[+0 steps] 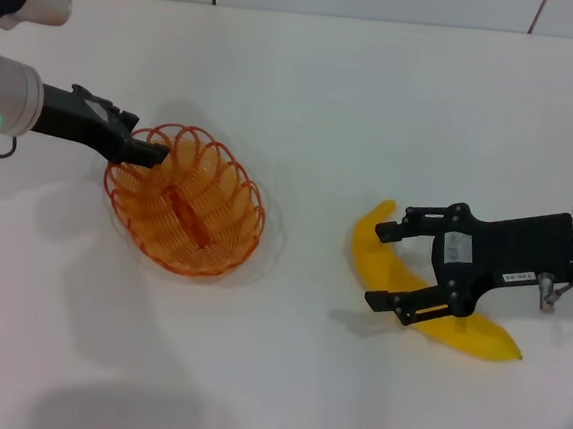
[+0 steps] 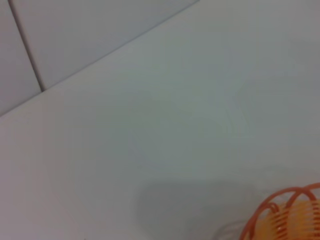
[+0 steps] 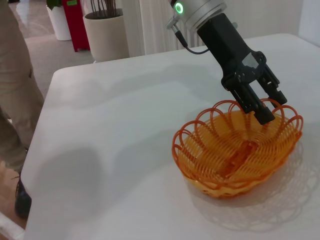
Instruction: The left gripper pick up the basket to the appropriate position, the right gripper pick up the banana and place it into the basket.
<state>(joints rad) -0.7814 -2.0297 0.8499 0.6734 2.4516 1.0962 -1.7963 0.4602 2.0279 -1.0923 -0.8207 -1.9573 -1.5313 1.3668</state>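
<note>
The orange wire basket (image 1: 189,206) stands left of centre on the white table. My left gripper (image 1: 151,153) is at its rim on the side toward my left arm, fingers part open. The right wrist view shows this too, with the left gripper (image 3: 260,107) on the rim of the basket (image 3: 235,155). A bit of the basket's rim (image 2: 290,210) shows in the left wrist view. The yellow banana (image 1: 369,247) lies on the table at the right. My right gripper (image 1: 390,266) is open, above the banana.
The white table (image 1: 282,375) ends at a wall at the back. In the right wrist view, a person's leg (image 3: 15,90) stands beside the table's edge, and plant pots (image 3: 105,30) stand on the floor beyond it.
</note>
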